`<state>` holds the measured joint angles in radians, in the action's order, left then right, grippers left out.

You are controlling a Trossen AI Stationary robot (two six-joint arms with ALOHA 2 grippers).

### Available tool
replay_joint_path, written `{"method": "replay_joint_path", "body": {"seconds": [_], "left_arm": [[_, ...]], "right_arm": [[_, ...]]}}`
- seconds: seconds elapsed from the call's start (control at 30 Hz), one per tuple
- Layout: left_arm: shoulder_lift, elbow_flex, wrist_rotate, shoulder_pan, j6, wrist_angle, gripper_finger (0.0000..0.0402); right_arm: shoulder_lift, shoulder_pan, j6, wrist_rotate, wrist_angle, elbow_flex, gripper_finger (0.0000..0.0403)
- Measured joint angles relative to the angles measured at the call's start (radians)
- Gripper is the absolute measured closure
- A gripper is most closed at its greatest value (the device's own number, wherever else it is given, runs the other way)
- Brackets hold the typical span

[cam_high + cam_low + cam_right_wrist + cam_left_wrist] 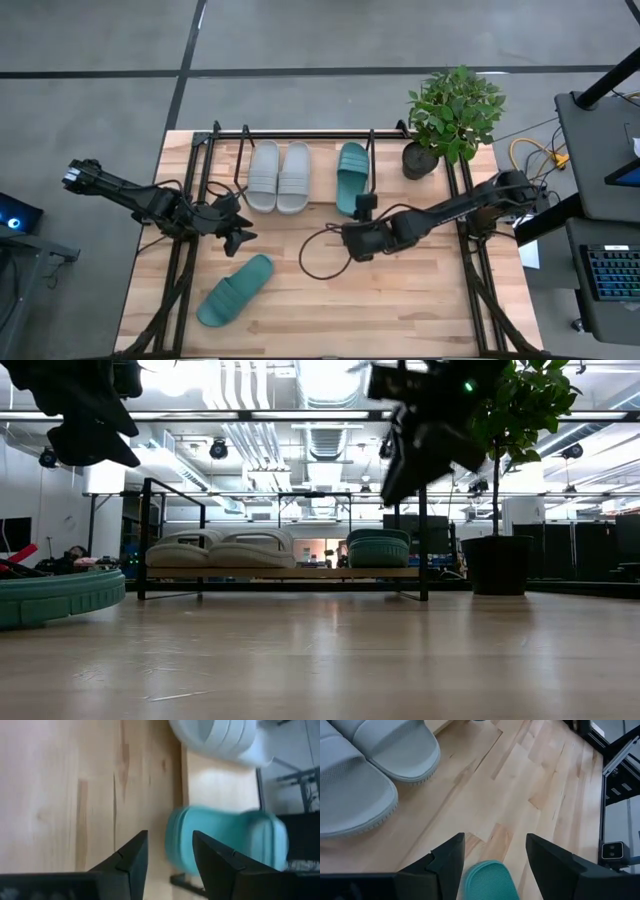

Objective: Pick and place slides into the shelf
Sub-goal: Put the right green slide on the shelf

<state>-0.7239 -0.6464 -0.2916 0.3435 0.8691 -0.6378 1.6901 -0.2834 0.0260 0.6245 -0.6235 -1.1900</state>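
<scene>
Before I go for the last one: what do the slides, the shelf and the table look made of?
Slides: soft matte foam, seemingly. The grey pair and teal slides look thick, rounded, glare-free, with finely textured straps in the left wrist view. Shelf: thin black rods, probably painted metal, over a pale wood base. Table: light wood planks with visible grain and seams, satin finish, faintly reflective in the low view.

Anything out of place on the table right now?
One teal slide lies alone on the bare table, angled, off the shelf. Its mate and the grey pair sit lined up there. Nothing spilled or damaged.
</scene>
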Motion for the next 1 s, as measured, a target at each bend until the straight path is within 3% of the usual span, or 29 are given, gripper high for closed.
{"method": "replay_joint_path", "body": {"seconds": [0.23,0.53,1.0], "left_arm": [[-0.016,0.0,0.0,0.0,-0.016,0.0,0.0206],[-0.021,0.0,0.0,0.0,-0.016,0.0,0.0206],[-0.021,0.0,0.0,-0.001,-0.013,0.0,0.0206]], "right_arm": [[0.0,-0.002,0.044,0.083,0.01,0.104,0.0255],[0.0,-0.007,-0.065,0.11,0.188,0.159,0.0254],[-0.001,-0.006,-0.032,-0.006,0.196,0.1,0.0235]]}}
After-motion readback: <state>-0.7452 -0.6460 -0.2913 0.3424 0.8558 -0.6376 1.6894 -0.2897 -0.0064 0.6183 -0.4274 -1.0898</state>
